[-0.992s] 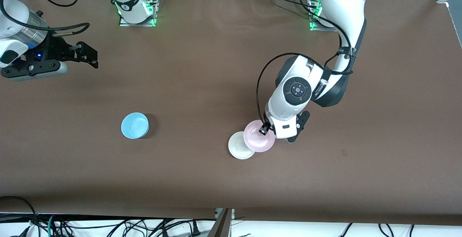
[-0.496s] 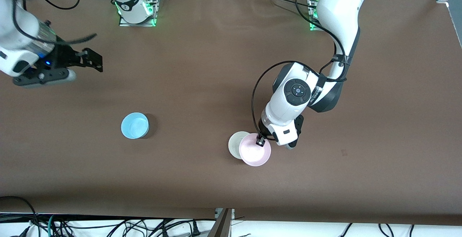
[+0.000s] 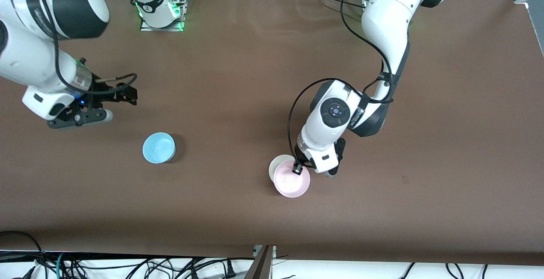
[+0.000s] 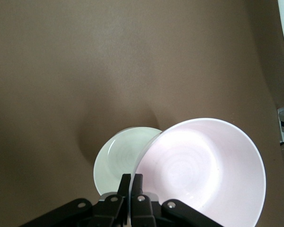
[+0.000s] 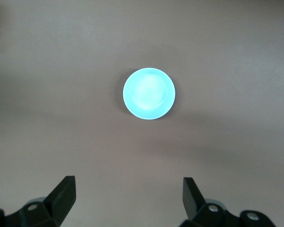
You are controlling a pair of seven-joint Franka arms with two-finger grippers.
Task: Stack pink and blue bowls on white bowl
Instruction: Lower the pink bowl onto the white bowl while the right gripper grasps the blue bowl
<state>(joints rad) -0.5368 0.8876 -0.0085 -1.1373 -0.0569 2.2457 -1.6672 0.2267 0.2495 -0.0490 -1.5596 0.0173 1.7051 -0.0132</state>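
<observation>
front view shows the left gripper [image 3: 296, 169] clamped on the rim of the pink bowl [image 3: 290, 183], which it carries over the white bowl [image 3: 278, 167]. the pink bowl covers most of the white one but sits off-centre, shifted toward the front camera, so only a crescent of white shows. whether the two bowls touch cannot be told from this view. left wrist view gives the same picture: the black fingers [image 4: 131, 187] pinch the pink bowl's [image 4: 203, 175] edge, and the white bowl [image 4: 120, 158] lies lower on the brown table [image 4: 85, 61], partly hidden by the pink one.

the blue bowl [image 3: 158, 147] stands alone on the table, well apart from the pair, toward the right arm's end. the right gripper [image 3: 127, 94] hangs above bare table near it, jaws spread wide with nothing between them; the right wrist view shows the blue bowl [image 5: 148, 93] centred ahead of its two fingers [image 5: 61, 198].

the step in hand looks like placing pink into white. next, the left arm likely needs to centre the pink bowl over the white one, lower it and release, while the right arm descends onto the blue bowl's rim.
</observation>
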